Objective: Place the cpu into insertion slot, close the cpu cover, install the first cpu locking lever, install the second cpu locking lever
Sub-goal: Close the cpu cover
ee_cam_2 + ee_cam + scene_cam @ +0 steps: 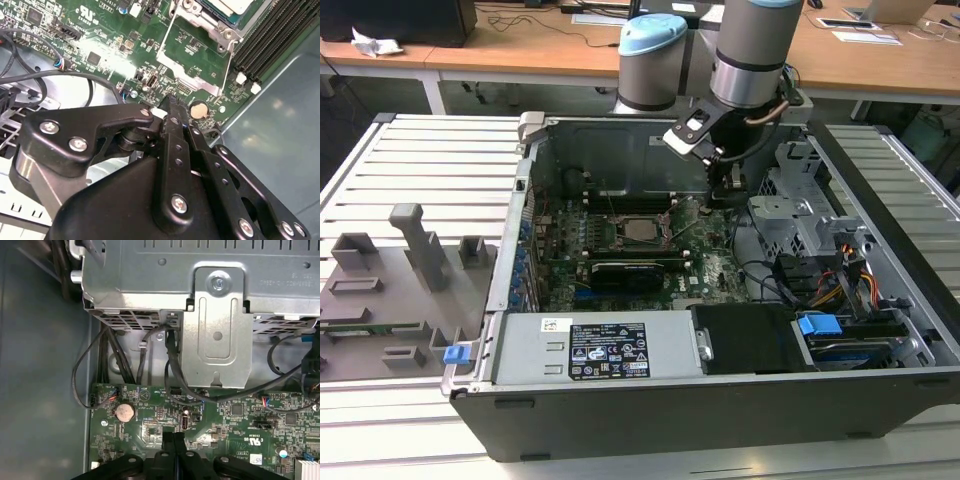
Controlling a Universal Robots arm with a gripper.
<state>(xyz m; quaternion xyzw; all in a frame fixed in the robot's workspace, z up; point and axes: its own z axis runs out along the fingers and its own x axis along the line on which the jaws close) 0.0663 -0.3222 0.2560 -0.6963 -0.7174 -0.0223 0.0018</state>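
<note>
A small flat square chip (640, 229) with a dull silvery-grey metal top lies flat in the square black-framed socket (619, 232) on the green board. The thin silvery metal frame plate (187, 76) stands swung open beside the socket, off the chip. Green board shows through its large square window.

Second wrist view: cpu (227, 6) cut by the picture edge, only one corner seen; gripper (171, 103) linkage runs off the edge; exterior view: arm (750, 60) cut off at 12 o'clock; grey fixture tray (380, 300) cut off at 9 o'clock; power supply label (608, 350) print too small to read.
</note>
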